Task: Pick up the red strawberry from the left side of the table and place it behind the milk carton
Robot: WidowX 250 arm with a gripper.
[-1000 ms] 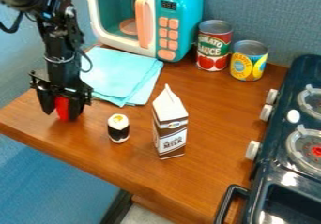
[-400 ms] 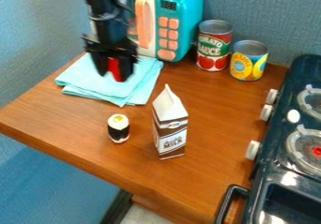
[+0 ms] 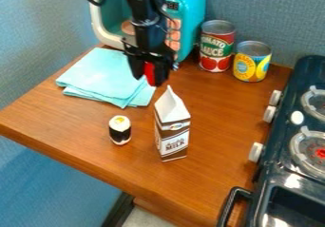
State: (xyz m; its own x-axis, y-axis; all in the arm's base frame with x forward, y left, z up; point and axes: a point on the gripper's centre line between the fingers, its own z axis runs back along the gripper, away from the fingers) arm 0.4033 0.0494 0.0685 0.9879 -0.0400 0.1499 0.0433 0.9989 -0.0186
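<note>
As you view the frame, your hand hangs in the upper middle, its fingers closed on both sides of a red object, which is pinched between them. Noted behind it: the toy microwave. You have the folded cloth at upper left, the milk carton near the centre, and the sushi piece upright on the counter, left of the carton. Two cans stand at upper right.
</note>
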